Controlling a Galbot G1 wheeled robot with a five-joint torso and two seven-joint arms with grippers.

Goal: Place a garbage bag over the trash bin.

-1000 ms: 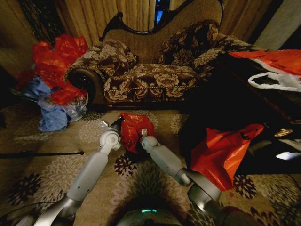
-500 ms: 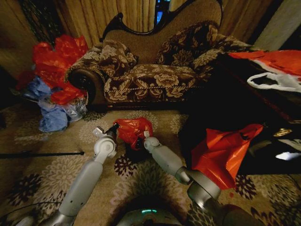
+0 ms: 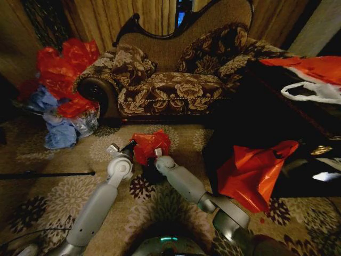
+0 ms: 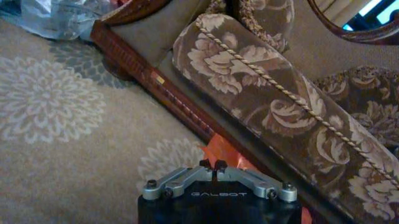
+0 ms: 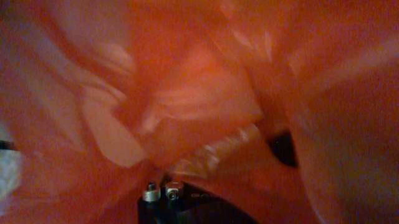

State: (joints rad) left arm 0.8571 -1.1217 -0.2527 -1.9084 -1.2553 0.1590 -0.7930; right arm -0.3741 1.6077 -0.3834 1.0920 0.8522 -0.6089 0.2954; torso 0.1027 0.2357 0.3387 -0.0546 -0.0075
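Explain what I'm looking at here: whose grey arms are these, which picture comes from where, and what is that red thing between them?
The grey arms belong to one wheeled robot. The wide picture comes from its head camera; the other two come from cameras on its wrists. Both arms reach to the garbage bag, a crinkly red plastic bag above the patterned carpet, before a floral sofa. The left pincer is shut on the bag's edge. The right pincer is at the bag too, red plastic pressed against its camera. The dark trash bin sits just beneath.
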